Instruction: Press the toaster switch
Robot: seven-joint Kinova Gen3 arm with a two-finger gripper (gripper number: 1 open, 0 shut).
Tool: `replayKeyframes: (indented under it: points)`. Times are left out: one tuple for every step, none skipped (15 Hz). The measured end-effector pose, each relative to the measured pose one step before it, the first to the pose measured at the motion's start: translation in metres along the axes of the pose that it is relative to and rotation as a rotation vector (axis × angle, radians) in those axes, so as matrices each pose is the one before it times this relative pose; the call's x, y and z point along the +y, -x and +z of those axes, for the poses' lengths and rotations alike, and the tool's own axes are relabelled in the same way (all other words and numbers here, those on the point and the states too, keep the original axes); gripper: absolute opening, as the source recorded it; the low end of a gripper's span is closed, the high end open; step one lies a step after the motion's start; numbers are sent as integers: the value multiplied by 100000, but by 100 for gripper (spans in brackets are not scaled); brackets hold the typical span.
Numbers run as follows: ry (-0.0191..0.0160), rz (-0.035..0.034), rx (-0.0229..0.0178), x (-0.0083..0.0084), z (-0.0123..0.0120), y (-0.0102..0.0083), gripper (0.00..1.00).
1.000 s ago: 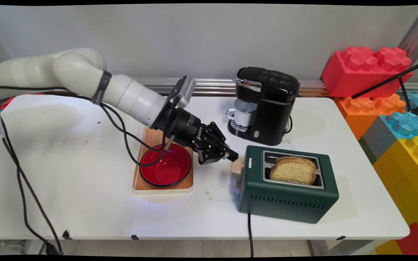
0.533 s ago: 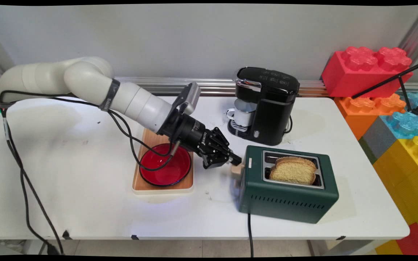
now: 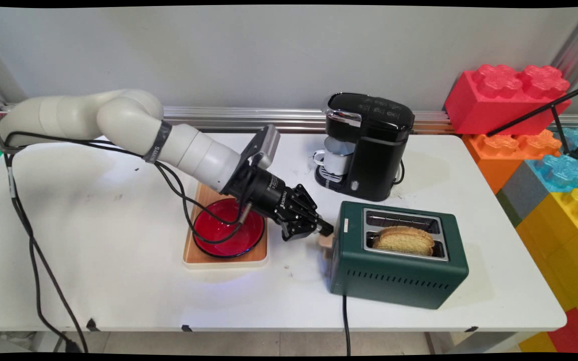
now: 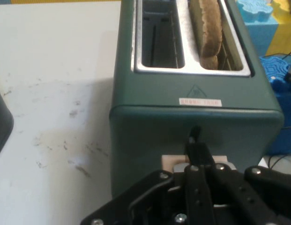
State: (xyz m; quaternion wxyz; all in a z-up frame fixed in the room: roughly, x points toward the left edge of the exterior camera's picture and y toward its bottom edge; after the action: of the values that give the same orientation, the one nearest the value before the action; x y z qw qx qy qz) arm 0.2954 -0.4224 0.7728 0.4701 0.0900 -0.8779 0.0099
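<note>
A dark green toaster (image 3: 394,271) stands right of centre on the white table, with a slice of bread (image 3: 403,239) sitting low in its near slot. My gripper (image 3: 323,229) is shut, and its joined fingertips press on top of the tan lever (image 3: 325,243) at the toaster's left end. In the hand view the closed fingers (image 4: 196,145) lie over the lever (image 4: 172,163) against the toaster's end wall (image 4: 145,131). The bread (image 4: 208,28) fills the right slot and the left slot stands empty.
A red bowl (image 3: 221,239) on a wooden tray (image 3: 203,256) lies under my wrist. A black coffee maker (image 3: 369,145) holding a white mug (image 3: 333,161) stands behind the toaster. Big toy bricks (image 3: 510,98) are stacked at the right. The toaster's cord (image 3: 345,323) hangs over the front edge.
My gripper has moved right and down onto the lever, and the lever has gone down with it. The bread has sunk lower into the slot.
</note>
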Motion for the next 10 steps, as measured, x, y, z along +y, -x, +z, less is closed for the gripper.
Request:
replayKeyframes:
  points:
    - [-3,-101,-228,-11,141,190,0]
    - [25,-104,-277,-22,168,212,0]
    - [31,-52,-163,-13,108,125,0]
    - [35,-60,-160,-40,158,152,0]
    - [59,-18,-164,-31,126,123,0]
    - [75,-17,-173,-28,120,121,0]
    - [75,0,-122,-19,81,91,0]
    - [75,-53,-175,-27,84,120,0]
    - [39,-23,-107,-21,50,71,0]
    - [53,-1,-179,-38,71,98,0]
